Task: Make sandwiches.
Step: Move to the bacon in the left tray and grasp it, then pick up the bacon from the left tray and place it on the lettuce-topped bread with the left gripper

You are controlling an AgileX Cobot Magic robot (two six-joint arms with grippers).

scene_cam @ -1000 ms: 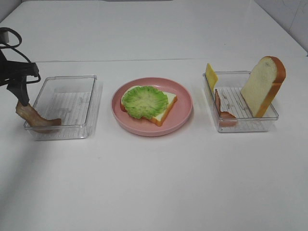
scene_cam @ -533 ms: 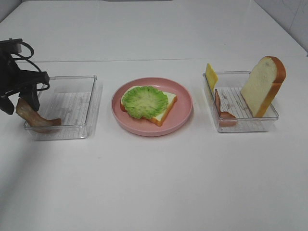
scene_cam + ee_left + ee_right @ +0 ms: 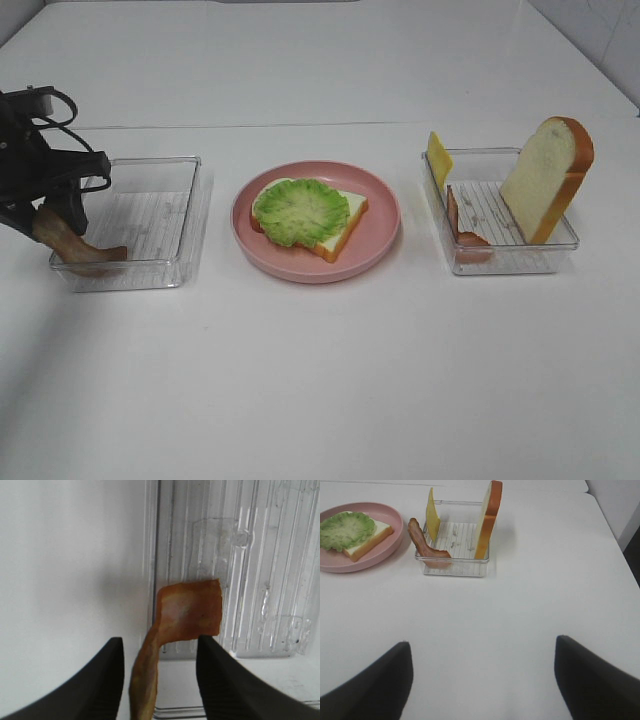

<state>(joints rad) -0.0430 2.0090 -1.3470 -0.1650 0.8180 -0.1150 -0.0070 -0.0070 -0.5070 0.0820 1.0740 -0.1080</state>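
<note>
A white bread slice (image 3: 346, 222) topped with green lettuce (image 3: 299, 209) lies on the pink plate (image 3: 382, 232). One bacon strip (image 3: 68, 243) hangs over the near left corner of the left clear tray (image 3: 150, 165). My left gripper (image 3: 45, 212) hovers over it, open. In the left wrist view its jaws straddle the strip (image 3: 186, 614) without pinching it. The right tray (image 3: 500, 266) holds an upright bread slice (image 3: 548, 175), a yellow cheese slice (image 3: 438, 155) and a second bacon strip (image 3: 460, 228). My right gripper (image 3: 482, 680) is open, well short of that tray (image 3: 452, 571).
The right wrist view shows the plate (image 3: 350, 567), lettuce (image 3: 345, 527), bacon (image 3: 422, 542), cheese (image 3: 433, 517) and upright bread (image 3: 489, 520). The table's far right edge (image 3: 607, 535) runs beside the right tray. The left arm's cables (image 3: 30, 105) hang over the table's left side.
My left gripper has shifted right and come down over the bacon strip at the left tray's corner. The strip, the plate and the right tray's pieces have not moved.
</note>
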